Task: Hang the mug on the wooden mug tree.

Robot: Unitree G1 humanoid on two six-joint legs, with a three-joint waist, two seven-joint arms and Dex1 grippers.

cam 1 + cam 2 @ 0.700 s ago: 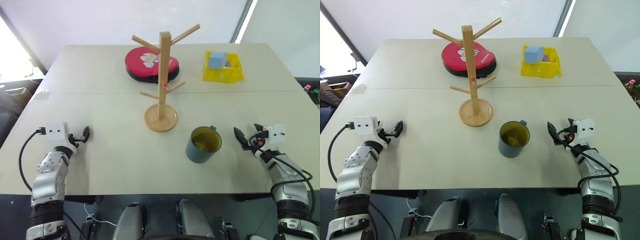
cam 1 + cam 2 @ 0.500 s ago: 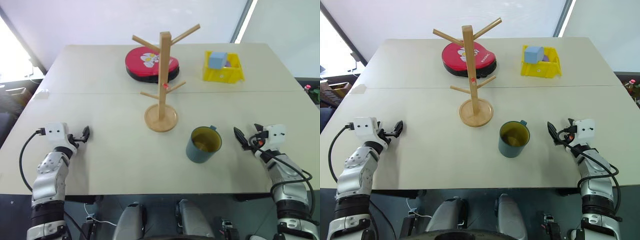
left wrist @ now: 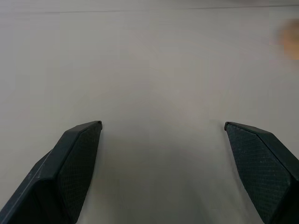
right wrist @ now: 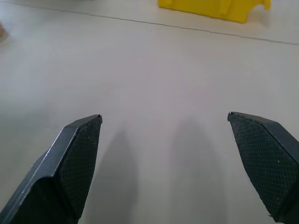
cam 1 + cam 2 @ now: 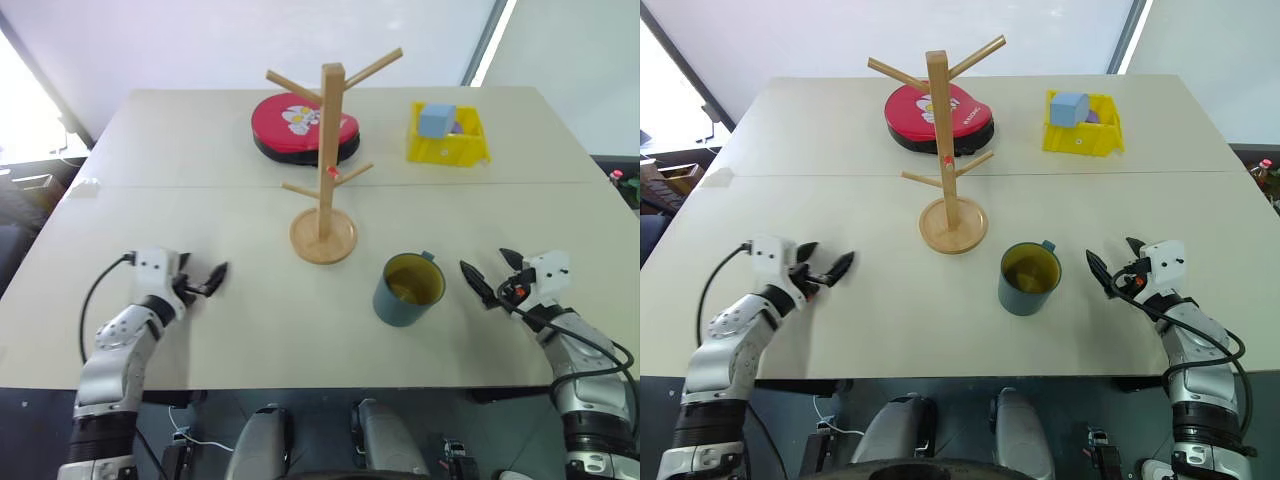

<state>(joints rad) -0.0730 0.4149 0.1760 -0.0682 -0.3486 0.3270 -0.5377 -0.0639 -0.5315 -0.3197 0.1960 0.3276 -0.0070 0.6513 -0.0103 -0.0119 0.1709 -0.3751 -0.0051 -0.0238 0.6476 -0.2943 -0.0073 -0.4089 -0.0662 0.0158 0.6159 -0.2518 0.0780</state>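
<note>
Left eye view: on a pale table (image 5: 200,160), my left gripper (image 5: 207,278) hovers low over bare surface near the front edge, its two black fingers spread wide with nothing between them, well apart from everything the job concerns. Further along, the wooden mug tree (image 5: 324,160) stands upright on its round base at mid-table, pegs angled up and bare, a small red mark on its post; behind it lies a red round case (image 5: 303,127). Just to the right of the base and nearer me sits the mug (image 5: 408,289), upright, dark teal outside and yellow inside, its handle turned toward the far side, away from me. A yellow bin (image 5: 446,133) holding a blue block rests at the far right of the table. Nearest the mug, at its right, my right gripper (image 5: 487,276) is also fully spread and empty, its tips close to the mug wall but not touching. The step in hand, as I judge it, is the reach: I should close on the near rim or wall while leaving the handle loop free, so the loop can later slide over a peg without knocking the tree.
</note>
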